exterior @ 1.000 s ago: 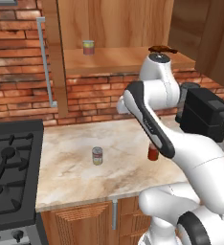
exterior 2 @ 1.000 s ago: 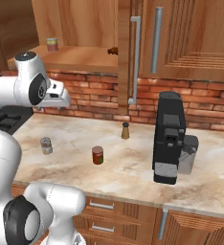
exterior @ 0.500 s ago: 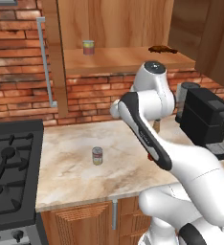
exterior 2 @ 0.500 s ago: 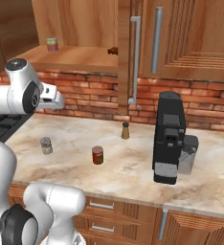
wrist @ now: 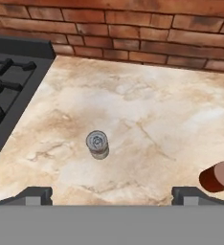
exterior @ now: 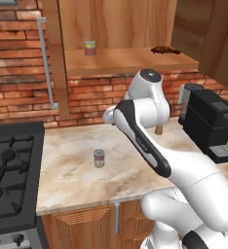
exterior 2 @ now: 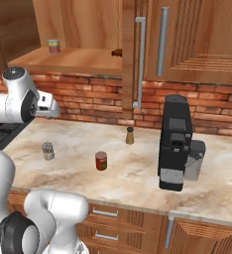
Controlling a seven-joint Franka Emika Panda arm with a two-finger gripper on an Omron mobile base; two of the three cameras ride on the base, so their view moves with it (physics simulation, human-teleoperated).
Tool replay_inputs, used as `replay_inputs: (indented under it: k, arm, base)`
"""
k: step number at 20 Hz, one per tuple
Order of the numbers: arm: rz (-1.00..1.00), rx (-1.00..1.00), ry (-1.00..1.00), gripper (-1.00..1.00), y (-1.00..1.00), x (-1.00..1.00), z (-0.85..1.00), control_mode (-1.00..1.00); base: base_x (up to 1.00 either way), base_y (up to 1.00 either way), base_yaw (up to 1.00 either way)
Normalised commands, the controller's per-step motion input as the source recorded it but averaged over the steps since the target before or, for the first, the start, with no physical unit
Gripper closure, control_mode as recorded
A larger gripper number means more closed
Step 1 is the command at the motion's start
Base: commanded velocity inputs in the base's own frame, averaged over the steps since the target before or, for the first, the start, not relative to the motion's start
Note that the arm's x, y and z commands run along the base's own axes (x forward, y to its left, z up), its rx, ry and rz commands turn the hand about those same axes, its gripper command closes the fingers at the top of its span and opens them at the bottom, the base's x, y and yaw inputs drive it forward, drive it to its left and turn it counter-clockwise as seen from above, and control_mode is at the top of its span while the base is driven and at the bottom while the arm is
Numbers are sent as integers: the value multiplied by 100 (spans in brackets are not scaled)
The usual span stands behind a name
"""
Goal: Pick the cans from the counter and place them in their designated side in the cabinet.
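- We see the silver can [exterior: 99,158] upright on the counter [exterior: 72,170], left-centre, a little right of the stove [exterior: 11,175]; also at [exterior 2: 48,151] and from above at [wrist: 97,144].
- We see the red can [exterior 2: 101,160] upright on the counter just right of the silver can, apart from it; in the hand view it sits at the right edge [wrist: 218,176].
- Both cans stand free, nothing touching them.
- We see the cabinet [exterior: 121,61] open above the counter, grey bar handle [exterior: 47,63] on its door at left.
- On the shelf we see a green-topped can [exterior: 90,48] far left, also at [exterior 2: 53,46], and a small dark thing [exterior: 165,49] at the right end.
- Gripper [wrist: 112,194]: fingers spread wide, holding nothing, up above the counter and looking down at the silver can.
- We see a fingertip [wrist: 32,195] at bottom left and one at bottom right of the hand view.
- We see a brown shaker [exterior 2: 130,135] near the brick wall, right of the red can.
- We see a black coffee machine [exterior 2: 175,142] farther right on the counter.
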Motion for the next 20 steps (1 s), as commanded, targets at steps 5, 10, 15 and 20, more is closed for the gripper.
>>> replay_inputs:
  k: [5,10,15,20]
  arm:
    - [2,5,0,-100,31,11,-15,-100]
    - [1,0,0,-100,20,13,-30,-100]
    - [1,0,0,-100,11,15,-32,-100]
    - [0,-2,6,-100,4,7,-28,-100]
  base:
    - [0,0,0]
    - [0,0,0]
    - [0,0,0]
    - [0,0,0]
